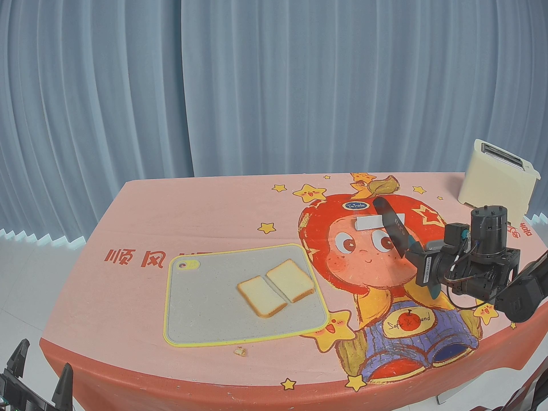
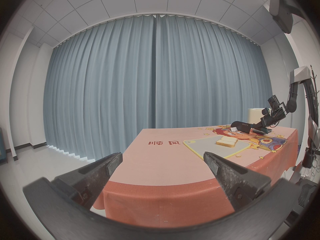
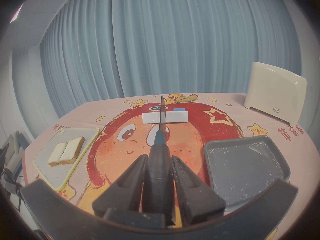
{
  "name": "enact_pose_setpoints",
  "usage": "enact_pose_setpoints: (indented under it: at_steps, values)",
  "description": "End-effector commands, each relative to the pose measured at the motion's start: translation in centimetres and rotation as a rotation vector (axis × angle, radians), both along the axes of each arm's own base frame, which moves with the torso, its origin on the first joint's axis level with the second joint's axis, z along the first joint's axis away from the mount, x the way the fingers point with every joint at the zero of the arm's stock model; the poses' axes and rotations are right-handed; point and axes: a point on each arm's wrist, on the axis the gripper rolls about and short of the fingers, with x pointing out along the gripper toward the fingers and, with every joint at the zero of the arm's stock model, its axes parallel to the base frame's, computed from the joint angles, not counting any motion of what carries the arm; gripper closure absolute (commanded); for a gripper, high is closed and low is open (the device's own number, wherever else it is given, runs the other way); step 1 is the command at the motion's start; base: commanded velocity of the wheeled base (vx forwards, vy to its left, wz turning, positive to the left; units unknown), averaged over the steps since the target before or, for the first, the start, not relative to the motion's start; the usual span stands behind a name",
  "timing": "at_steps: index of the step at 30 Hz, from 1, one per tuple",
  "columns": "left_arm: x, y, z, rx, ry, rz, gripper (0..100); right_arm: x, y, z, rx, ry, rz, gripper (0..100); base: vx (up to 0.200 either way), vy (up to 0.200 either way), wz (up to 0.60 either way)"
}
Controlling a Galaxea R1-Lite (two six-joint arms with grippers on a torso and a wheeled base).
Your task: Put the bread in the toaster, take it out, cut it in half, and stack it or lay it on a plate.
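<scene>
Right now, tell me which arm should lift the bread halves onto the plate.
Left, probably: the left end effector is open and empty, while the right end effector is shut on the knife.

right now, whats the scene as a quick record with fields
bread: two bread halves side by side on the cutting board
knife: knife clamped in the right gripper, blade lying across the white rest, tip past it
left gripper: left gripper open, low, off the table's near left corner
toaster: toaster at the far right
plate: grey tray by the right gripper, no bread in it
</scene>
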Motion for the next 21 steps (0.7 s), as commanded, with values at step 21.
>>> enact_pose_setpoints:
  at_steps: [21]
  values:
    - [0.05,0.00,-0.51,0.000,0.007,0.000,0,0.08,0.14,0.27,0.008,-0.011,-0.001,0,0.000,0.000,0.00]
